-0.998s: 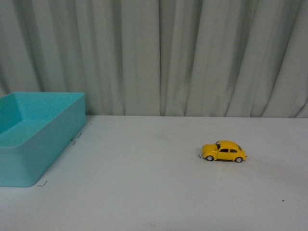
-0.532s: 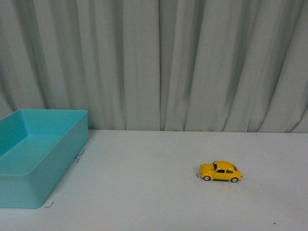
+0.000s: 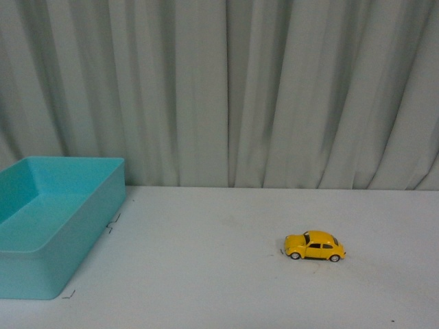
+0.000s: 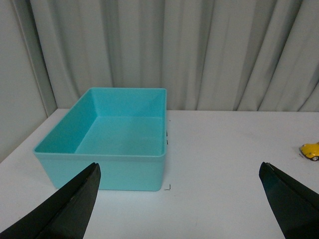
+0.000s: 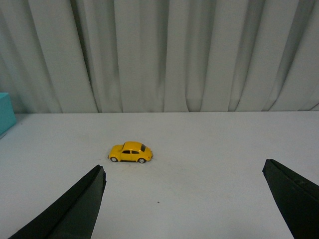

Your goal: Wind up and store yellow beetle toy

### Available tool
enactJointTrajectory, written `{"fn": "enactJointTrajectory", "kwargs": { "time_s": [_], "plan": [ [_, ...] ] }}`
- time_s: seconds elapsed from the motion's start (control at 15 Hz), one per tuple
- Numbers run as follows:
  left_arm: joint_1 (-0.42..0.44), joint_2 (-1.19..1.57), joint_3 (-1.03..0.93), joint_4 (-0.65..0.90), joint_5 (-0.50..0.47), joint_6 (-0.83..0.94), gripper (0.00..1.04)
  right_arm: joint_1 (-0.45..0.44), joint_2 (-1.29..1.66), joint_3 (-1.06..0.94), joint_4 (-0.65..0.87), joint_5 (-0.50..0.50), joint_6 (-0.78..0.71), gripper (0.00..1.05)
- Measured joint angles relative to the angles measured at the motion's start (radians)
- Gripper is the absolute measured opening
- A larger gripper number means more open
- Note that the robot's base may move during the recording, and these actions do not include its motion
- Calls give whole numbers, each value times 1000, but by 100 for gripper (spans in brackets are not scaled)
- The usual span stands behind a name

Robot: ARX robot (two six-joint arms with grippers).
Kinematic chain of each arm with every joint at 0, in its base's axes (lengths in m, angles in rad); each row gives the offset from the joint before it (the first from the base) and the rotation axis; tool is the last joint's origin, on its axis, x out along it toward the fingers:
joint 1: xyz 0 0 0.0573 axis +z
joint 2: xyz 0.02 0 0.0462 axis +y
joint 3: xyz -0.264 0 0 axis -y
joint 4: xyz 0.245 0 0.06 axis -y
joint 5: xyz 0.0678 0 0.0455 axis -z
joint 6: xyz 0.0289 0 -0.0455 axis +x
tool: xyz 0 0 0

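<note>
The yellow beetle toy stands on its wheels on the white table, right of centre, its side to the camera. It also shows in the right wrist view and at the edge of the left wrist view. My right gripper is open, well short of the car, with nothing between its black fingers. The left gripper is open too, facing the turquoise bin. Neither arm appears in the front view.
The open turquoise bin sits at the table's left side and holds nothing that I can see. Small black corner marks lie by it on the table. A pale pleated curtain closes off the back.
The front view shifted between one second ago and half a second ago: car and bin sit lower in the picture now. Since then almost nothing has moved.
</note>
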Motion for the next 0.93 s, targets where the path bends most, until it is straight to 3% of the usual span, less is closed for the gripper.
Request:
{"fn": "enactJointTrajectory", "kwargs": {
  "time_s": [0.93],
  "plan": [
    [0,0,0,-2,0,0,98,0,1,0,-1,0,0,98]
  ]
}}
